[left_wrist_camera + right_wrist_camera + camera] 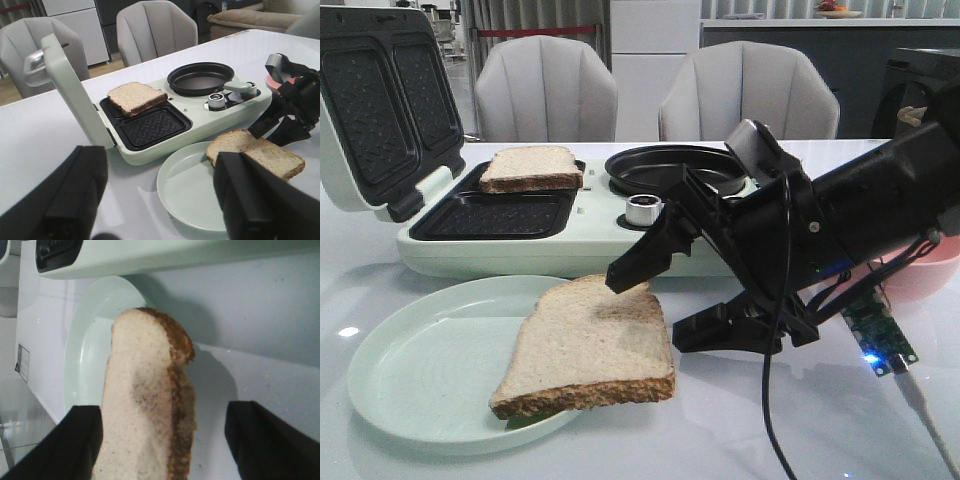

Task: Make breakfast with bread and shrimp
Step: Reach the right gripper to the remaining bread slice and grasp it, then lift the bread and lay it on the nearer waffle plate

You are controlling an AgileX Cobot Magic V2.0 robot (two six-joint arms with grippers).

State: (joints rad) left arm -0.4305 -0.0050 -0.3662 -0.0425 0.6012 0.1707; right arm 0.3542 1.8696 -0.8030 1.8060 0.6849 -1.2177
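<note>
Right gripper (660, 300), jaws spread, not gripping, faces the bread slice (590, 345) on the plate (410, 370); slice lies at its twelve o'clock, nearer than left gripper (160, 200), also spread, empty.

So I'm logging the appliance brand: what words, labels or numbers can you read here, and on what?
None can be read.
The sandwich maker shows no brand or label.
The sticker on the table edge in the right wrist view is too small and blurred to read.
The circuit board is too small.

One bread slice (588, 345) lay across the plate's (410, 370) right rim near the desk's front edge; another slice (531, 167) sat in the sandwich maker (500, 245) behind.
</note>
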